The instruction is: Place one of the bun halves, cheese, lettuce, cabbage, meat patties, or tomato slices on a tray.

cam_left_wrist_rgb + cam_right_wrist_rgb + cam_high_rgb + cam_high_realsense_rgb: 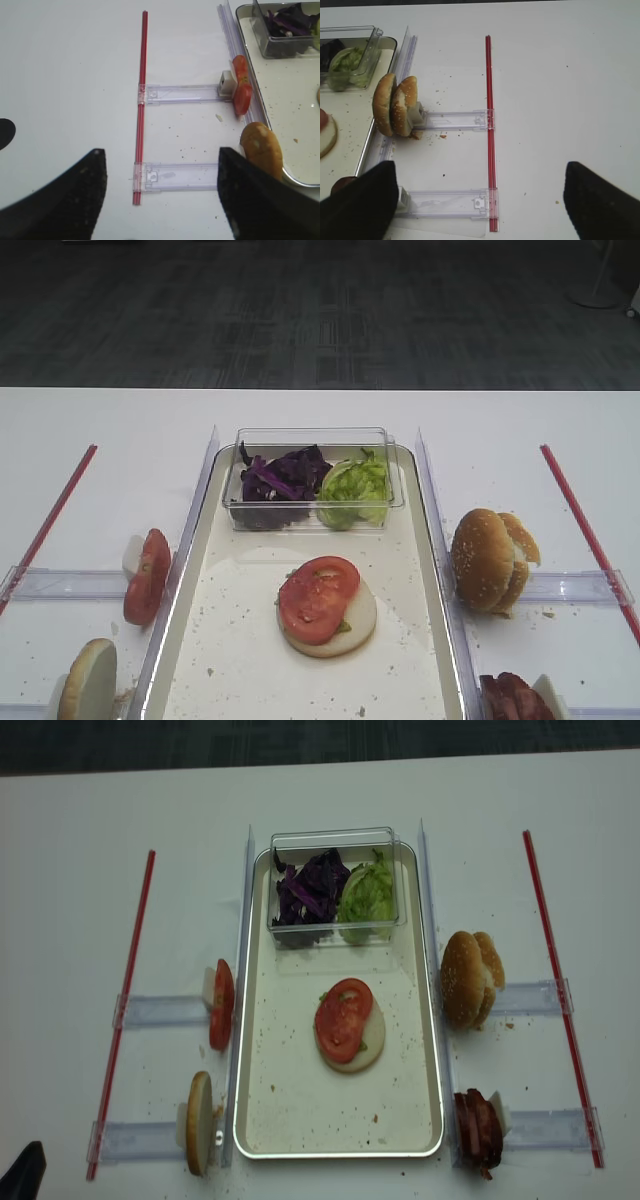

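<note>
Looks like a lab or office test room, not a kitchen: bare white table (320, 410) over grey patterned carpet (320, 310), clear plastic holder rails (455, 120) and red strips (490, 130) laid out as fixed stations ahead of each tool.

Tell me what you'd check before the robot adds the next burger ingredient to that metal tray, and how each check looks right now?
1. Base in place: a bun half lies cut face up on the tray, with two tomato slices on top. Ok.
2. Meat patties ready: standing in the holder right of the tray. Ok.
3. Lettuce and cabbage available: side by side in the clear tub at the tray's far end. Ok.
4. Spare buns on hand: standing on edge right of the tray. Ok.
5. Left gripper and right gripper empty: fingers apart, nothing between them. Ok.
6. Cheese: not visible anywhere. Cannot tell.
</note>
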{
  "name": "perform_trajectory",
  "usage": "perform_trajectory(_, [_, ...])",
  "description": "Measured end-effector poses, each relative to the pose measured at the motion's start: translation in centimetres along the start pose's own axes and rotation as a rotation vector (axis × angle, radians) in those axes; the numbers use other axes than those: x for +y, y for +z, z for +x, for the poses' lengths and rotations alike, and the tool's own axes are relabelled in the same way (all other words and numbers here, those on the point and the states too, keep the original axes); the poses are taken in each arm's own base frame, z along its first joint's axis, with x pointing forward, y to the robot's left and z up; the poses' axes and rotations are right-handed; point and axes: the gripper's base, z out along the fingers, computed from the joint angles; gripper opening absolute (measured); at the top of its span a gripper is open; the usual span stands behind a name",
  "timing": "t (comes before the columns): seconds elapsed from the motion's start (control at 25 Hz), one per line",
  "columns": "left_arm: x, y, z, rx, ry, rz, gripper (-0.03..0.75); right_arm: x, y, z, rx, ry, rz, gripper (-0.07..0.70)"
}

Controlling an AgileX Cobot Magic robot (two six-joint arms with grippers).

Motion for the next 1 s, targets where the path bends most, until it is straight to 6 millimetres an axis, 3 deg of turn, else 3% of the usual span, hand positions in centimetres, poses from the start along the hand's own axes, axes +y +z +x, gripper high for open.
perform_trajectory(1.0, [0.00,0.00,0.00,0.000,0.000,0.000,0.438,0.00,0.00,0.00,0.000,0.000,0.000,0.679])
